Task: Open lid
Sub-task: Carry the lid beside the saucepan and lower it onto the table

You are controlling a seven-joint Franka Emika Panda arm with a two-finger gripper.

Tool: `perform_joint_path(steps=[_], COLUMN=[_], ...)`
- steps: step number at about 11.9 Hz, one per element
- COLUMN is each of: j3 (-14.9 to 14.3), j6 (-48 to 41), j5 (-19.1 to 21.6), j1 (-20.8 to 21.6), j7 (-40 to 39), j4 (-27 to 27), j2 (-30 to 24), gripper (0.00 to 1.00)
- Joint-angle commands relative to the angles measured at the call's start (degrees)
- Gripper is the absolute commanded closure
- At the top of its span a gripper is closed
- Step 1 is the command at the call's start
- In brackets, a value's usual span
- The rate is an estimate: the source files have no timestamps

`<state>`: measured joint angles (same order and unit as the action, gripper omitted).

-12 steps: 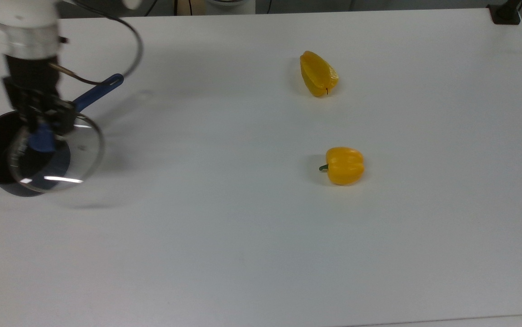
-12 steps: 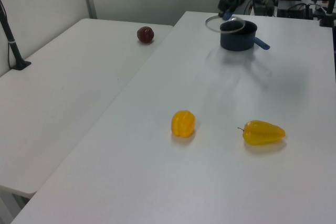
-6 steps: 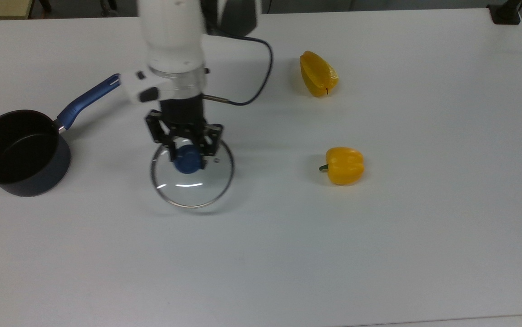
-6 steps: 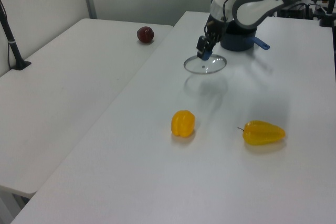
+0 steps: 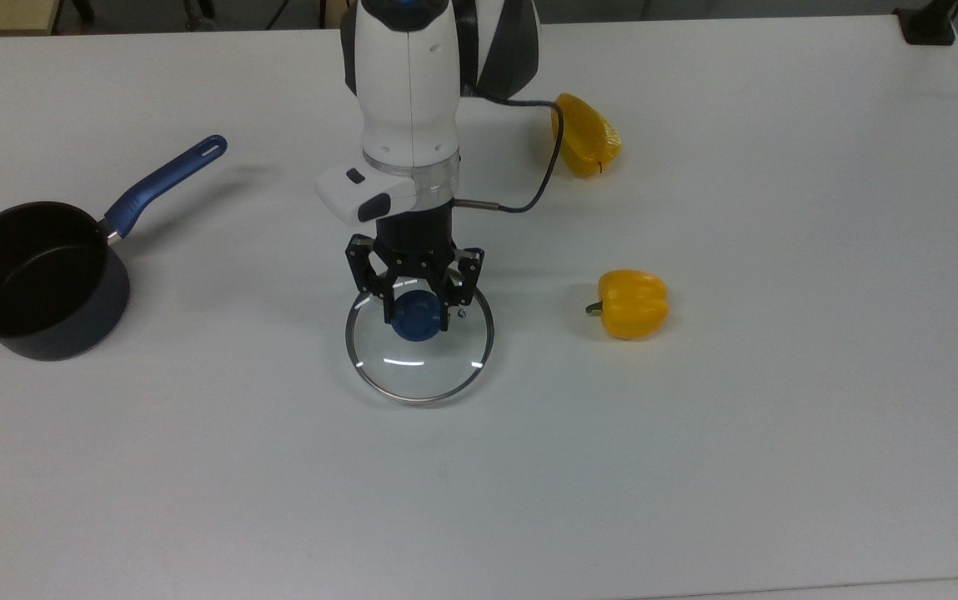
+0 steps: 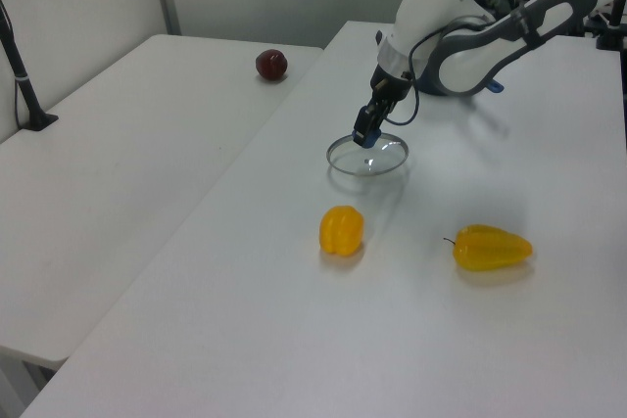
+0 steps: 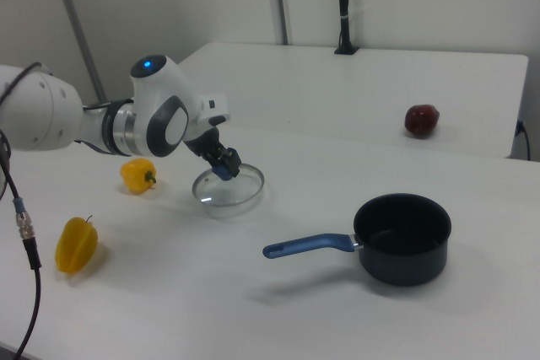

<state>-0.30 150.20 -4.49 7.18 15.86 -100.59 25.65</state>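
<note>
Your lid (image 5: 420, 354) was off the saucepan (image 5: 28, 283) and low over the desk (image 5: 695, 467) near its middle, between the saucepan and the round yellow pepper (image 5: 633, 303) in the top view. The gripper (image 5: 417, 310) had its fingers clamped on the lid's blue knob (image 5: 416, 317).

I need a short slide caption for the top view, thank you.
Gripper holds the glass lid by its blue knob, well away from the open saucepan.
</note>
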Motion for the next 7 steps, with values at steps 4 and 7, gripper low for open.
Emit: perform_joint_path(steps=[4, 7], j3=[-1.02, -0.94], j6=[3.79, 2.65], j5=[-3.42, -3.33], j1=[1.52, 1.52], j7=[0.57, 0.66], j4=[-0.75, -0.75], j2=[1.86, 1.16], gripper=[0.4, 0.0])
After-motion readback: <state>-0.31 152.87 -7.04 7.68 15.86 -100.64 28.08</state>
